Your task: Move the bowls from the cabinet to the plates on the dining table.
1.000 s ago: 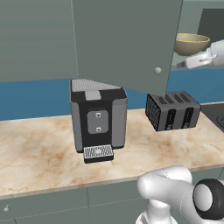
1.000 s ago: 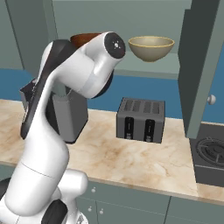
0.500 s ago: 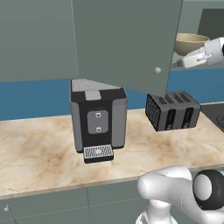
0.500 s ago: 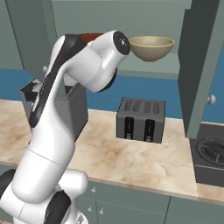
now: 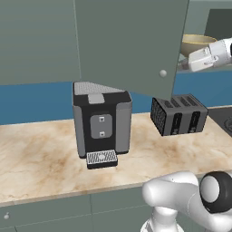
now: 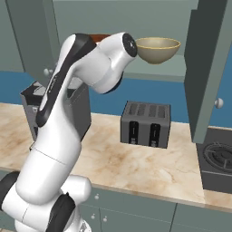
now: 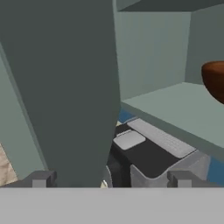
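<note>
We see the gripper [image 7: 109, 179] with jaws wide apart, empty — facing the cabinet [image 7: 166, 109] shelf. A brown bowl [image 7: 215, 81] sits there — an olive bowl [image 6: 157, 49] beside it.

The open cabinet door [image 7: 61, 87] stands before the pincer [image 7: 109, 179], with free shelf [image 7: 175, 109] beside it.

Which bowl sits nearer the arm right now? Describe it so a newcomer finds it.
Look inside the open cabinet above the toaster. On its pale shelf, the dark reddish-brown bowl sits left of the pale olive bowl; its glossy dark colour marks it out.
</note>
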